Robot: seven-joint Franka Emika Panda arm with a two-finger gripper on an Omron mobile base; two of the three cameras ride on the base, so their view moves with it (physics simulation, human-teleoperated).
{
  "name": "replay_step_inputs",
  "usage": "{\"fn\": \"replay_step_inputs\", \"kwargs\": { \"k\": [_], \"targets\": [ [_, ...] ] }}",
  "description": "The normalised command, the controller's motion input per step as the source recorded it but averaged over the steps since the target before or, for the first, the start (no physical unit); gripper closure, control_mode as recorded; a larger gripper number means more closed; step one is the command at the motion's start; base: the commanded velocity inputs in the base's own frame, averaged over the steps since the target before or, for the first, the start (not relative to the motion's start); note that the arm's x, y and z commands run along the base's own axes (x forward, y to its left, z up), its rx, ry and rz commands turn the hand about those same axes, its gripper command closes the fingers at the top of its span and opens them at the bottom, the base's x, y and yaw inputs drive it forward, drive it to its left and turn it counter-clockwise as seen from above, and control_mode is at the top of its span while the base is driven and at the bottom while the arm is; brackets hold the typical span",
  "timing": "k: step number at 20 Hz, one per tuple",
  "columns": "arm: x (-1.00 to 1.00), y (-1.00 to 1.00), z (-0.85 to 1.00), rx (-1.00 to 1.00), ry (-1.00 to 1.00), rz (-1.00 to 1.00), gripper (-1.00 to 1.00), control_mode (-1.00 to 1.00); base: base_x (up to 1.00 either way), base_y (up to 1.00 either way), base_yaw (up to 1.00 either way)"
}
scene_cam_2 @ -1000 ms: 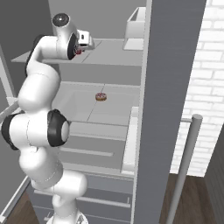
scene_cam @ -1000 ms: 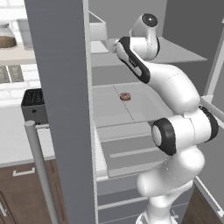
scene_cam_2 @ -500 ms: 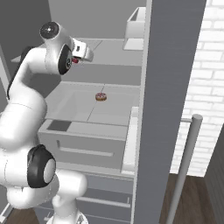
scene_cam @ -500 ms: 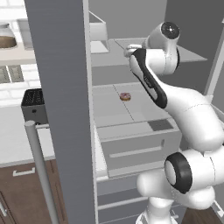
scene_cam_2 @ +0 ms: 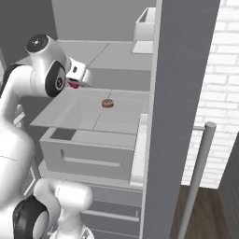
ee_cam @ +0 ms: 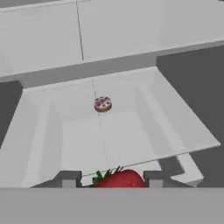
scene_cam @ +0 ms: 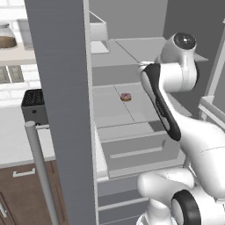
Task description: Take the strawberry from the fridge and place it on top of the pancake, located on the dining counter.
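Strawberry retrieval is the step in hand, judging from the frames; the carry to the dining counter is not yet done.

The fridge (scene_cam: 66, 110) is standing open, its grey door edge filling the near left of the left base view and the near right of the right base view. Pale shelves (scene_cam_2: 93, 112) and a bottom drawer (scene_cam_2: 88, 156) are showing inside.

The white arm is bending at the fridge opening, the gripper (scene_cam_2: 78, 80) sitting at the near left edge of the middle shelf in the right base view.

A doughnut-like ring (scene_cam: 126, 97) is lying on the middle shelf, further in and well apart from the gripper.

The strawberry (ee_cam: 119, 179) is sitting between the two dark finger tips (ee_cam: 68, 179) in the hand view, and a red spot is showing at the gripper in the right base view. The jaws are closing on the strawberry from both sides, partly drawn in.

The next move, in my judgement, is calling for a clean withdrawal past the door edge, the grip unchanged, then a drive to the dining counter and the pancake.
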Motion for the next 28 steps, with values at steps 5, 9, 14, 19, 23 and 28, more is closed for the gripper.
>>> {"fn": "replay_step_inputs", "kwargs": {
  "k": [5, 9, 14, 19, 23, 28],
  "targets": [
    [-0.92, 0.00, -0.95, -0.07, 0.24, 0.09, 1.00, -1.00, 0.00, 0.00, 0.00],
    [-0.75, -0.01, -0.79, 0.00, -0.02, 0.06, 1.00, -1.00, 0.00, 0.00, 0.00],
    [-0.27, 0.00, -0.45, 0.00, -0.02, 0.01, 1.00, -1.00, 0.00, 0.00, 0.00],
    [0.00, 0.00, -0.02, 0.00, 0.00, 0.00, 1.00, -1.00, 0.00, 0.00, 0.00],
    [-0.10, 0.00, 0.00, 0.00, 0.00, 0.00, 1.00, -1.00, 0.00, 0.00, 0.00],
    [0.00, 0.00, 0.00, 0.00, 0.00, 0.00, 1.00, 1.00, -0.80, 0.00, 0.00]
  ]
}}
